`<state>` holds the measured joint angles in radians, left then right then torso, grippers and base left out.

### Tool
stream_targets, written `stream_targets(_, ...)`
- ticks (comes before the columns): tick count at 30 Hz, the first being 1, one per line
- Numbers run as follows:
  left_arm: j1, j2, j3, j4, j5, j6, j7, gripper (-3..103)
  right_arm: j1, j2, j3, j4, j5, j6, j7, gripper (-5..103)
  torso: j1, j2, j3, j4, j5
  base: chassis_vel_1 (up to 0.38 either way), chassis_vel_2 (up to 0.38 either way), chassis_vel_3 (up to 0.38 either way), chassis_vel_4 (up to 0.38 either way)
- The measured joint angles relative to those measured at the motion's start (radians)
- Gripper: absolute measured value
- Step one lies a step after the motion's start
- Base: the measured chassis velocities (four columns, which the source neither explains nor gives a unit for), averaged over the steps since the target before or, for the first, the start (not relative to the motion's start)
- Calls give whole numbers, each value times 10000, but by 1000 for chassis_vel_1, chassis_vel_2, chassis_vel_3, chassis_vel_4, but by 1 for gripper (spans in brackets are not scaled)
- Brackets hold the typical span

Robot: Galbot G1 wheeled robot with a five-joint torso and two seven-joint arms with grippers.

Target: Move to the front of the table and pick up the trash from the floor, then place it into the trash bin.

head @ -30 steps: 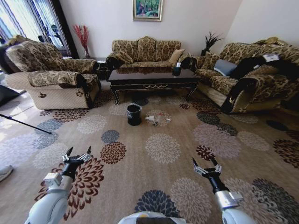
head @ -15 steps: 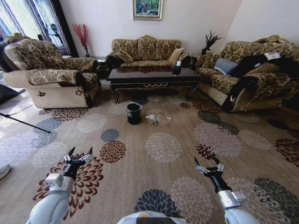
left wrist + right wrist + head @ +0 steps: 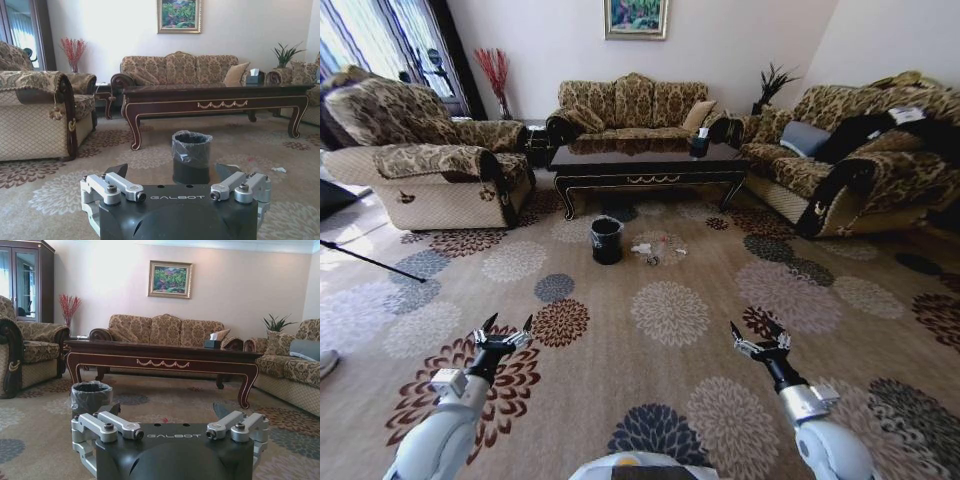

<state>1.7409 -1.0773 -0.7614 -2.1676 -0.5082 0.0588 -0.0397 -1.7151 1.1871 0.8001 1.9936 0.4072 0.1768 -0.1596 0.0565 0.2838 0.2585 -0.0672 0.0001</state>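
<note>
We stood well short of the bench [image 3: 645, 163], both arms held low ahead of us. Left gripper [image 3: 506, 335] and right gripper [image 3: 757, 338]: fingers apart, nothing held. The trash [image 3: 642, 248] lay on the carpet straight ahead, well apart from both grippers, just beside one black trash bin [image 3: 606, 240] on its right, in front of the bench. We counted one white wad; the other scraps near it were too small to name. The wad sat near our centreline, so neither arm was clearly closer.
</note>
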Motion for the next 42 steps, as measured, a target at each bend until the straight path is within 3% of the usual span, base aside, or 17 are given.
stream_targets(6, -89, 11, 232, -170, -500, 267, -18, 99, 1, 5, 32, 12, 0, -9, -5, 100, -75, -281, -208, -1, 0, 0, 0, 0, 0)
stream_targets(42, 455, -119, -130, 110, -212, -88, -209, 99, -220, 435, 54, -118, -290, 193, -109, 100, -431, -1690, -1259, 0, 0, 0, 0, 0, 0)
